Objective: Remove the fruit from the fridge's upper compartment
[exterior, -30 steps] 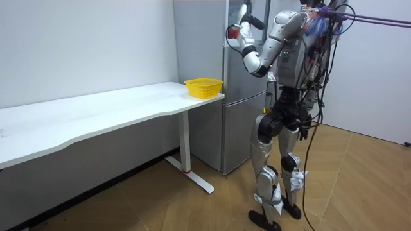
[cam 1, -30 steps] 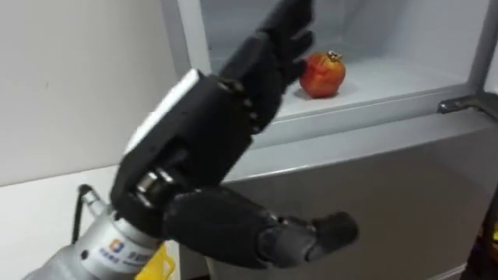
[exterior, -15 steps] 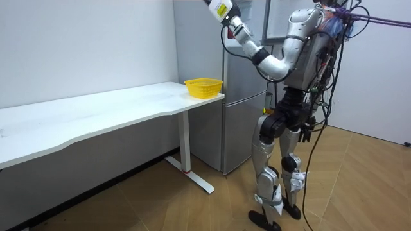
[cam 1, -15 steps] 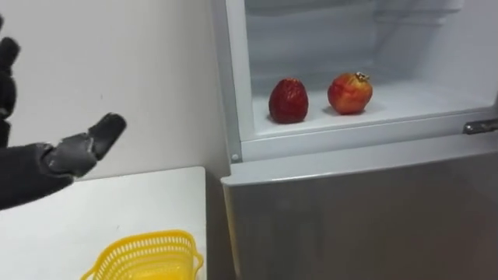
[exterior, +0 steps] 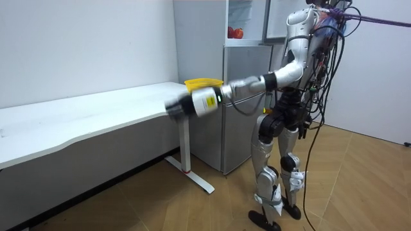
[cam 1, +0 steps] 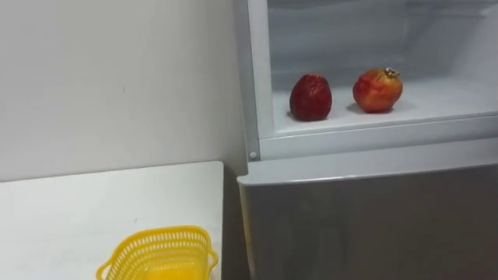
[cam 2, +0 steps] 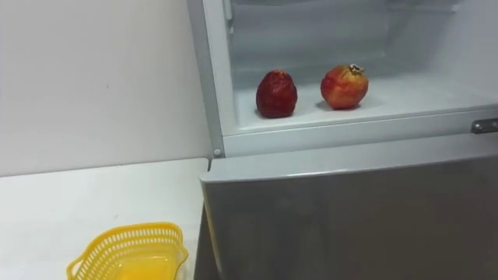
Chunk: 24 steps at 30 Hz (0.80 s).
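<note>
Standing square to the fridge (cam 1: 373,218), robot near the table's (cam 1: 93,210) right end. Upper door open.

- Two fruits on the upper shelf (cam 1: 436,105): a dark red fruit (cam 1: 310,97) at left and a pomegranate (cam 1: 378,89) to its right, apart, both toward the front. Likely set there for an easy reach.
- Yellow basket (cam 1: 159,253) on the table corner just beside the fridge; probably the drop point.
- Left hand (exterior: 178,106) stretched out low over the table in the room view, well away from the shelf. It is blurred, so I cannot tell how its fingers are set or whether it holds anything.
- Edges: the fridge's left frame stands close to the dark red fruit, and a raised lip runs along the front of the shelf. Open room above and between the fruits.
</note>
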Available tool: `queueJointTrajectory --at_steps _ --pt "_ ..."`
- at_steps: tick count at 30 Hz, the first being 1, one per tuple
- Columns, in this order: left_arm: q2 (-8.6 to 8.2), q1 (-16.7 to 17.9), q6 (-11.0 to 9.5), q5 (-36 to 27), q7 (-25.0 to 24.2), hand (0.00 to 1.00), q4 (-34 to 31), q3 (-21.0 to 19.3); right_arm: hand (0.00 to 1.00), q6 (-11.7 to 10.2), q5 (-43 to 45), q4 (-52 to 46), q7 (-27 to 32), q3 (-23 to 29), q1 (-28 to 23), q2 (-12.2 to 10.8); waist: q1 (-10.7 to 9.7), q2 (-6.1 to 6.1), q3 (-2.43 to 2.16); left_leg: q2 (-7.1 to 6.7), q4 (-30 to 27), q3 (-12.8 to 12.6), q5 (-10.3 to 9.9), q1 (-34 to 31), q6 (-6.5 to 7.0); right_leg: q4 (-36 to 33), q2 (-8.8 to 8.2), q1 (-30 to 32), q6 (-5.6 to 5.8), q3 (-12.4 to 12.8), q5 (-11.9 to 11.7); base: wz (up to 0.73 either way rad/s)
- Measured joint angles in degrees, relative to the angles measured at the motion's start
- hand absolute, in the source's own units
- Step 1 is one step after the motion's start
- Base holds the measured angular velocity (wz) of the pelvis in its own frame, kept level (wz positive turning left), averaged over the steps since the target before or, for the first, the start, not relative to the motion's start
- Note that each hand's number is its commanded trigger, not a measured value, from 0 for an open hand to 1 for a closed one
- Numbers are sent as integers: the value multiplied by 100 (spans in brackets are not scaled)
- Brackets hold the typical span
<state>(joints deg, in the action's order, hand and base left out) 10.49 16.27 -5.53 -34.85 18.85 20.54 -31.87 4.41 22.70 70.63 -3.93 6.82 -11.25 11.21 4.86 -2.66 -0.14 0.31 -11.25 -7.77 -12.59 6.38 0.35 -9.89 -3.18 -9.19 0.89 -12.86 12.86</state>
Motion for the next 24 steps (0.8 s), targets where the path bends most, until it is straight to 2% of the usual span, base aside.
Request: queueJointTrajectory --at_steps 1,3,4,6,10,13,15,16,17,19,24 --pt "-21 0 49 -141 48 0 466 108 0 16 -4 -8 -37 4 10 -8 -1 46 5 0 8 3 -3 -1 -1 -1 0 -1 0 -1 0 0" --pt "-39 0 61 -181 62 0 1170 380 0 44 -7 -47 -71 1 44 -9 11 45 -13 -5 36 5 -3 -5 -1 2 -2 -4 1 -3 0 0" --pt "-85 6 109 -199 65 0 1532 539 0 53 -9 -52 -63 2 54 -9 7 53 -8 -7 35 6 -6 -1 3 5 -3 -9 3 -2 -1 0" --pt "-125 16 144 -203 18 0 2009 786 0 54 -11 -67 -66 1 67 -8 12 75 -3 -8 44 7 -8 11 6 6 -3 -20 4 4 -2 0" --pt "-209 37 159 -139 -307 0 2856 960 0 66 -6 -101 -149 2 72 -9 4 79 2 -8 33 28 -22 21 6 17 -8 -53 8 -13 1 3" --pt "-214 85 289 146 -550 0 3304 975 0 124 1 -98 -229 2 53 1 -24 71 19 -13 17 33 -31 28 10 26 -22 -67 13 -25 5 1" --pt "-211 87 411 469 -707 0 3577 1065 0 218 14 -78 -262 -43 72 -12 -27 67 19 -13 16 36 -29 26 11 19 -28 -66 16 -56 7 2" --pt "-211 81 502 682 -770 0 3690 1155 0 271 17 -77 -268 -64 74 -12 -51 102 0 -16 18 39 -29 22 13 13 -30 -72 20 -62 9 4" --pt "-211 76 543 833 -820 0 3757 1212 0 277 17 -76 -268 -61 76 -12 -63 85 10 -16 18 40 -29 21 13 14 -31 -75 21 -67 10 5" --pt "-220 24 646 1565 -978 0 4013 1475 0 275 133 -82 -261 -61 106 -12 -195 143 6 -24 -16 76 -29 -8 14 17 -42 -86 25 -141 14 11" --pt "-293 -204 806 2711 -1270 0 4196 1888 0 285 252 -85 -259 -126 113 -14 -196 232 10 -15 -33 59 -28 -5 13 11 -51 -72 20 -108 16 0"
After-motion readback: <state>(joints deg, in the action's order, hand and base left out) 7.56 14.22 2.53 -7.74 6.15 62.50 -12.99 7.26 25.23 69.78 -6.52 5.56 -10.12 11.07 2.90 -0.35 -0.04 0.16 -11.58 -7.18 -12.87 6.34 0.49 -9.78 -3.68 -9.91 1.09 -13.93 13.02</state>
